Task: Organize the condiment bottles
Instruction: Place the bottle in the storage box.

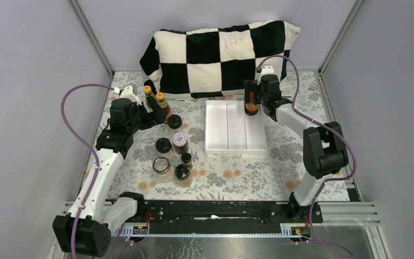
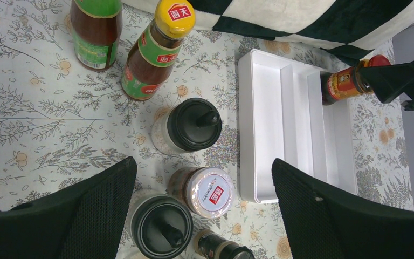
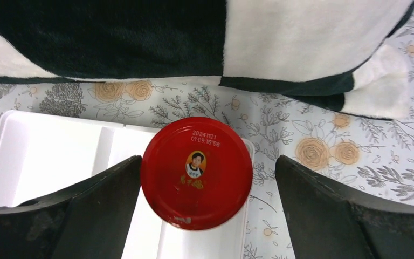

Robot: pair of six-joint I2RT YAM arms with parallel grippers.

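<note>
The red-lidded jar [image 3: 197,172] stands upright in the far right corner of the white tray [image 3: 48,156]. My right gripper [image 3: 207,159] is open around it, with a clear gap on the right side. In the top view this jar [image 1: 252,108] sits under the right gripper [image 1: 252,96]. My left gripper [image 2: 204,164] hangs open and empty above the cluster of bottles. Below it are a black-capped jar [image 2: 193,124], a clear-lidded jar [image 2: 209,191], another black-capped jar [image 2: 161,226] and a yellow-capped sauce bottle [image 2: 156,51].
A black-and-white checked cushion [image 1: 221,54] lies along the back, just behind the tray [image 1: 215,127]. A squat glass jar [image 1: 161,165] and a black-capped jar [image 1: 183,172] stand nearest the front on the flowered cloth. Grey walls close in both sides.
</note>
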